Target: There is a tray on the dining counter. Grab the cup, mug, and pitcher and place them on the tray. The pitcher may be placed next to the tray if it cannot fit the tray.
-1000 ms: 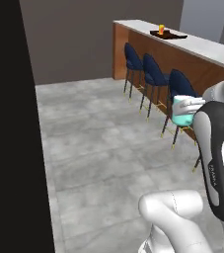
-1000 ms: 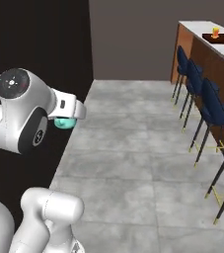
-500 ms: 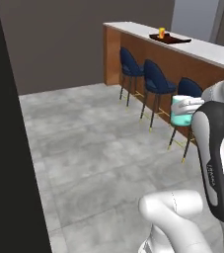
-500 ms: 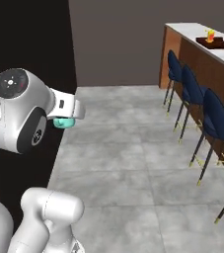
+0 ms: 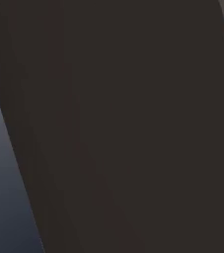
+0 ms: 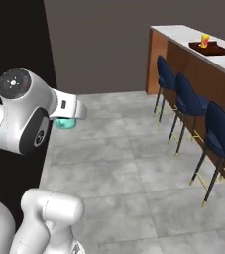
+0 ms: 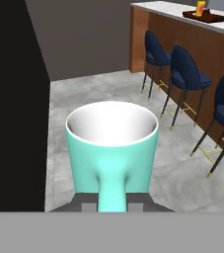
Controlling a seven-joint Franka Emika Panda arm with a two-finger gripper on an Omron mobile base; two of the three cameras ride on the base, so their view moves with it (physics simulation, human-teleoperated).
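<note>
— Grey floor opening wide beside the stools; dining counter sliding leftward since a moment ago, dark panel now blocking the left base view

— And the mug?

— Sitting upright, handle facing the camera, clamped in the gripper; cup standing on the tray

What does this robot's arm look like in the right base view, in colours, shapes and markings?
The arm is glossy white, built of rounded, tube-like segments. One joint ends in a round dark grey cap with a ring of fine tick marks, and a dark grey curved band runs down the side of that segment. A white block-shaped hand carries a small dark mark. No cables show. The jaws themselves cannot be made out.
</note>
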